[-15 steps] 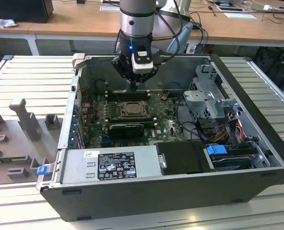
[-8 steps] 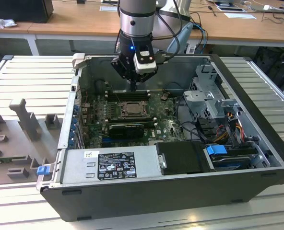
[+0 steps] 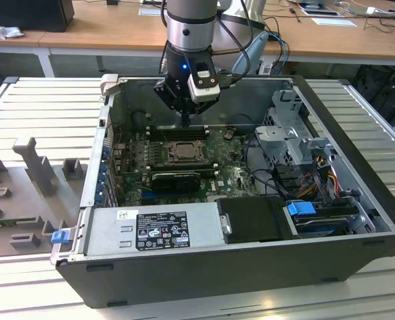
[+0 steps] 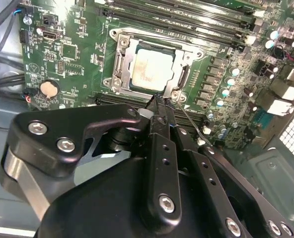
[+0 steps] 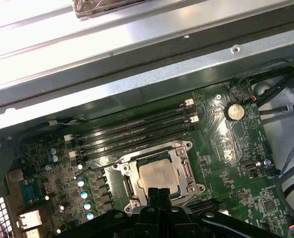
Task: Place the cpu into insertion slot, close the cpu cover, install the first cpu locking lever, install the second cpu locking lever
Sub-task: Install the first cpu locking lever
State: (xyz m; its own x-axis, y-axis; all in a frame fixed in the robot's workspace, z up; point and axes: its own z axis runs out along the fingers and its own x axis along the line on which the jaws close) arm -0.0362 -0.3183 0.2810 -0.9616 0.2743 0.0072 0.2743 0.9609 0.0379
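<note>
Black gripper, fingers pressed together, nothing held, in the air above socket. Pale matte square cpu seated flat under silvery windowed cpu cover.

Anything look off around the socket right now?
Nothing stands out. The cpu sits flat and square in the slot, with the cover down around it. The gripper is in the air above the socket. No debris or bent parts visible on the board.
</note>
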